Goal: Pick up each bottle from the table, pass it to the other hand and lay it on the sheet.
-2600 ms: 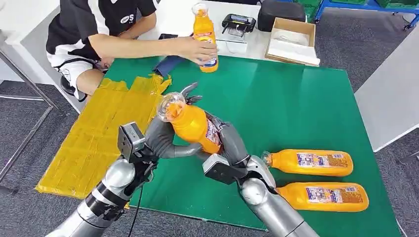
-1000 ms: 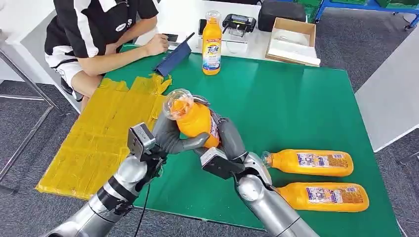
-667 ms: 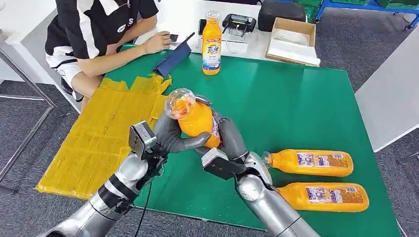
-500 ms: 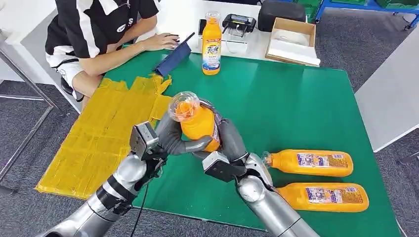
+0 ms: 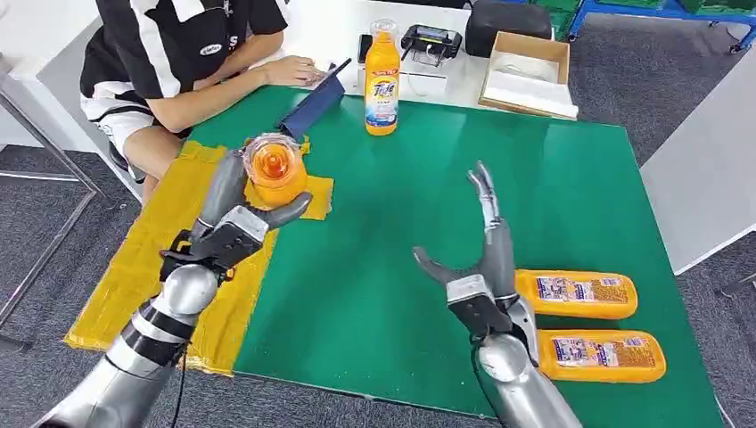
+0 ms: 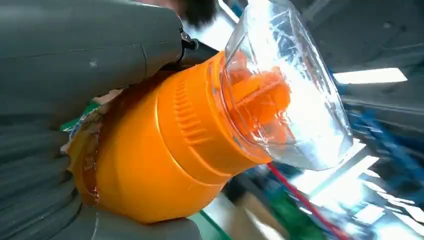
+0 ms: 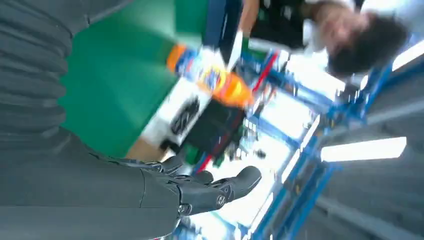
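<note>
— Green mat [image 5: 499, 178] on the table, yellow sheet [image 5: 169, 259] along its left edge. Who has the bottle?

— Left hand [image 5: 239, 218] is wrapped round the bottle [image 5: 273, 169], held up over the sheet with its clear cap towards the camera. Right hand [image 5: 481, 267] is bare, fingers spread, above the mat just beside two lying bottles [image 5: 571, 294].

— So the handover looks done?

— I'd judge so — what's left is the laying down. Tip it onto its side low over the sheet, keep the fingers round the body until it rests, then let go slowly so it doesn't roll.

— Anything in the way?

— A standing bottle [image 5: 382, 80] at the far edge and a person [image 5: 178, 53] seated beyond the sheet — both well apart from the drop spot.
</note>
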{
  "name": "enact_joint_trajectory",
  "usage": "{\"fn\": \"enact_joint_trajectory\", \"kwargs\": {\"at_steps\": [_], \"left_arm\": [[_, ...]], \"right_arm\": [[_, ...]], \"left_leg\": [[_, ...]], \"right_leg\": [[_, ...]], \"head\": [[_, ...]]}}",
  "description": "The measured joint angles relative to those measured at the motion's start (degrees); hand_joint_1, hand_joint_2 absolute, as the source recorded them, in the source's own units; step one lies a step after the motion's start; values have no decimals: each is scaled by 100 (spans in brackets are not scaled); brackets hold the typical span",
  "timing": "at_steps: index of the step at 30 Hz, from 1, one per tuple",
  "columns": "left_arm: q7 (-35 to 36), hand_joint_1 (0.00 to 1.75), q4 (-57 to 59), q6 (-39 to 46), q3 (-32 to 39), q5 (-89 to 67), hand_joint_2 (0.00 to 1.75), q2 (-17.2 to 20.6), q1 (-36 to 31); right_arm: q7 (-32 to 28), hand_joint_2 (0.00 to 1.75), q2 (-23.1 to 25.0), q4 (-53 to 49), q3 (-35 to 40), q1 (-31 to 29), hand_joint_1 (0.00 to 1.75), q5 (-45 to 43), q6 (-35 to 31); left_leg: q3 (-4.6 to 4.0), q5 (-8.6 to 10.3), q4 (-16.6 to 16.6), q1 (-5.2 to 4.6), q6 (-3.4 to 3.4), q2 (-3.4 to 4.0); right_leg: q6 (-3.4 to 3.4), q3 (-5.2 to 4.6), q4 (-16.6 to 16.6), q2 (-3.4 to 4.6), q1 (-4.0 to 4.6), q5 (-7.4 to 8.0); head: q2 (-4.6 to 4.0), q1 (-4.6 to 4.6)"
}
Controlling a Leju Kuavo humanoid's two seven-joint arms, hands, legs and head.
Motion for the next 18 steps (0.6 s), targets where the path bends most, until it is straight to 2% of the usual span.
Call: {"fn": "enact_joint_trajectory", "kwargs": {"at_steps": [5, 9, 13, 18], "left_arm": [[470, 175, 678, 238, -114, -1876, 175, 116, -279], [679, 175, 1367, 519, -366, -2857, 175, 118, -558], [1302, 175, 2433, 854, -848, -4763, 175, 92, -1055], [1379, 175, 3867, 751, -1058, -4632, 175, -166, -1417]], "right_arm": [[142, 175, -129, -866, -513, 471, 0, 623, -227], [386, 175, -236, -1277, -677, 600, 0, 1055, -134], [725, 175, -450, -1612, -701, 617, 0, 1754, 116], [1097, 175, -769, -2107, -824, 677, 0, 2393, 427]], "left_leg": [[0, -1, 0, -1, 0, -2], [3, 1, 0, -1, 1, 3], [6, 4, 1, -1, 4, 0], [6, 4, 2, -4, 4, 12]], "right_leg": [[0, -1, -1, -1, -1, 0], [0, -2, -1, 2, 0, 4], [1, 5, -1, -1, -1, 4], [1, 4, -1, 2, -2, 6]], "head": [[0, 0], [0, 0], [0, 0], [0, 0]]}}
